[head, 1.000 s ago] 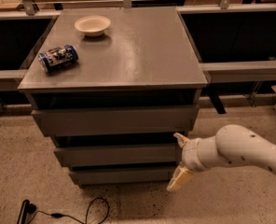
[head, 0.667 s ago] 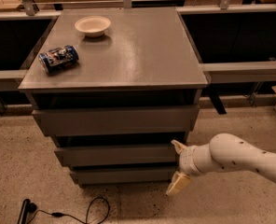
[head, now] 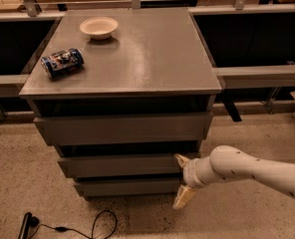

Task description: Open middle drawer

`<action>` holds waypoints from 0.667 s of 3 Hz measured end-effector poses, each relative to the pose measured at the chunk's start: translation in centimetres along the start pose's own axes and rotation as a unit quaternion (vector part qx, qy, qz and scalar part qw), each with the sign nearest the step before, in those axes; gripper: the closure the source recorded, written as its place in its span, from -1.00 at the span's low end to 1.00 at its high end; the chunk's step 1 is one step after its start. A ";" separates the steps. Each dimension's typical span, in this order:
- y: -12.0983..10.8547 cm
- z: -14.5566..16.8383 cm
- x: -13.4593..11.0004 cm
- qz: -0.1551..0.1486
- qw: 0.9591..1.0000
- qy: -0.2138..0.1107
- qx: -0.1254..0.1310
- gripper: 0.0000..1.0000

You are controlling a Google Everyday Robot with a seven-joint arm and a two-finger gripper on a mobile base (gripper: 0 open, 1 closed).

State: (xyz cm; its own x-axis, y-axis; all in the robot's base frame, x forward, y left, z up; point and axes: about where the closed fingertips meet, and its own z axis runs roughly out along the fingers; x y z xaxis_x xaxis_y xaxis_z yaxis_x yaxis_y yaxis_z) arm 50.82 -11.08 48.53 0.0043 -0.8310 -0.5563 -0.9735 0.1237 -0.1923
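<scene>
The middle drawer is the grey-brown flat front between the taller top front and the slimmer bottom front of the cabinet. My gripper comes in from the right on a white arm. Its two cream fingers are spread apart. The upper finger lies at the right end of the middle drawer's front, at its top edge. The lower finger hangs below, by the bottom drawer's right end. Nothing is held.
A white bowl and a blue can on its side rest on the cabinet top. Dark bins flank the cabinet. A black cable lies on the speckled floor at the front left.
The gripper and arm have moved a little left, closer to the drawer fronts' right end. The drawers have not visibly moved.
</scene>
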 end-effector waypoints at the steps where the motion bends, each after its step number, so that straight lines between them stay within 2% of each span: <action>1: -1.8 2.8 0.5 -0.018 1.000 0.006 -0.021 -1.00; 2: -4.0 4.6 0.9 -0.019 0.999 0.000 -0.028 -1.00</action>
State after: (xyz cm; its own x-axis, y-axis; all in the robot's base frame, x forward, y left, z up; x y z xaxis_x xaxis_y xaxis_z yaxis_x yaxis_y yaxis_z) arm 55.73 -9.88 45.07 0.0415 -0.8348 -0.5490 -0.9841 0.0609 -0.1670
